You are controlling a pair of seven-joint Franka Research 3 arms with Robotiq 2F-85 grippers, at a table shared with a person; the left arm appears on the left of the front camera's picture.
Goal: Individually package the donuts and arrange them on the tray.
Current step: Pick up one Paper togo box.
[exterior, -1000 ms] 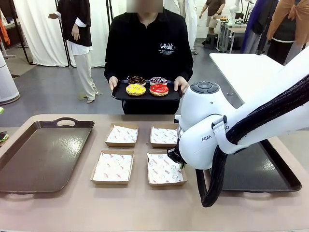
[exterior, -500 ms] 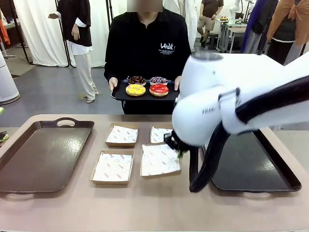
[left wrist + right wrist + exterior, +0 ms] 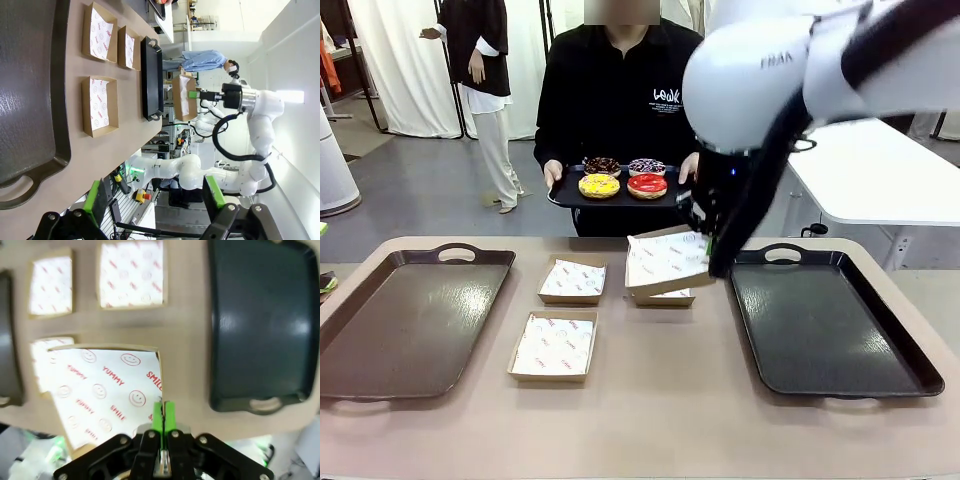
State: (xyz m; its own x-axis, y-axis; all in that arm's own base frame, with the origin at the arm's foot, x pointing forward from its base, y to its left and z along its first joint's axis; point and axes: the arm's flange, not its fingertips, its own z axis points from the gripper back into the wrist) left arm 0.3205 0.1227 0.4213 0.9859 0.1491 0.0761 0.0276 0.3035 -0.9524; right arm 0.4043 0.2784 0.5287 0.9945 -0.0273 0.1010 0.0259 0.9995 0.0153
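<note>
Four donuts lie on a black tray (image 3: 563, 198) that the person holds at the far side: a yellow donut (image 3: 599, 185), a red donut (image 3: 647, 185) and two chocolate sprinkled donuts (image 3: 603, 166) behind them. My right gripper (image 3: 706, 243) is shut on the edge of a cardboard box (image 3: 665, 260) with a white liner, holding it tilted in the air above the table. In the right wrist view its green fingers (image 3: 158, 416) pinch the rim of that box (image 3: 107, 390). My left gripper (image 3: 155, 197) stands open with nothing between its pads.
Three other lined boxes rest on the table, at the far left (image 3: 572, 280), the near left (image 3: 553, 346) and under the lifted one (image 3: 666, 297). A brown tray (image 3: 380, 340) lies at the left and a dark tray (image 3: 830, 330) at the right.
My right arm has risen almost straight up, lifting the near-right box off the table. The person's tray of donuts has stayed in place.
</note>
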